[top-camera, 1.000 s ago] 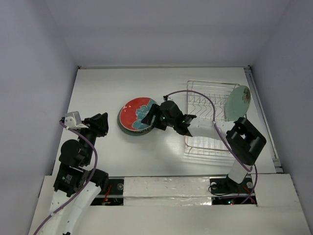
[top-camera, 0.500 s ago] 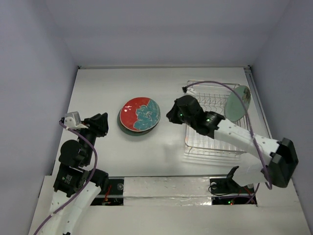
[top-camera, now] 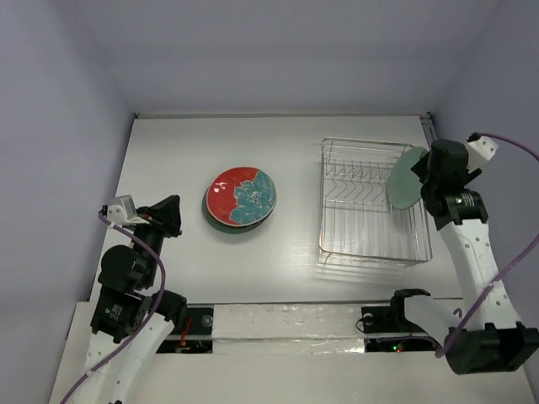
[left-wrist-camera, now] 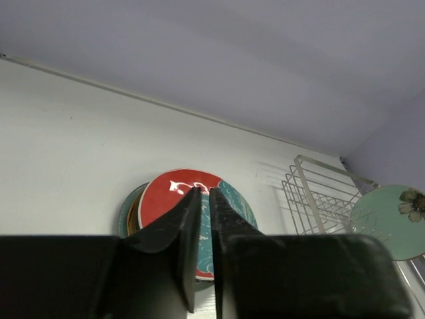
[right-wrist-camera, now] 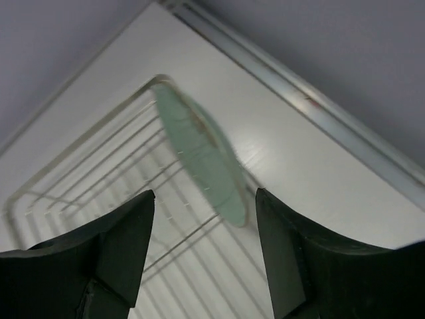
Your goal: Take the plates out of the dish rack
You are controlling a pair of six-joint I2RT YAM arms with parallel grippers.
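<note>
A stack of plates (top-camera: 242, 196) lies left of centre on the table, its top one red and teal (left-wrist-camera: 166, 199). The silver wire dish rack (top-camera: 362, 246) stands to the right and holds one pale green plate (top-camera: 406, 178) upright at its right end. My right gripper (top-camera: 424, 174) hovers at that plate's upper right edge. In the right wrist view the gripper (right-wrist-camera: 205, 191) is open, with the green plate (right-wrist-camera: 199, 149) seen edge-on beyond the fingertips and not gripped. My left gripper (top-camera: 173, 205) rests far left, pointing at the stack, shut and empty (left-wrist-camera: 204, 191).
The rack's wires (right-wrist-camera: 99, 169) show below the right fingers. A metal rail (top-camera: 449, 198) runs along the table's right edge, close beside the rack. Grey walls enclose the white table (top-camera: 278, 151) on three sides.
The right arm swung from the plate stack across the rack to the green plate at its right end. The left gripper's jaws closed; the left arm barely moved.
</note>
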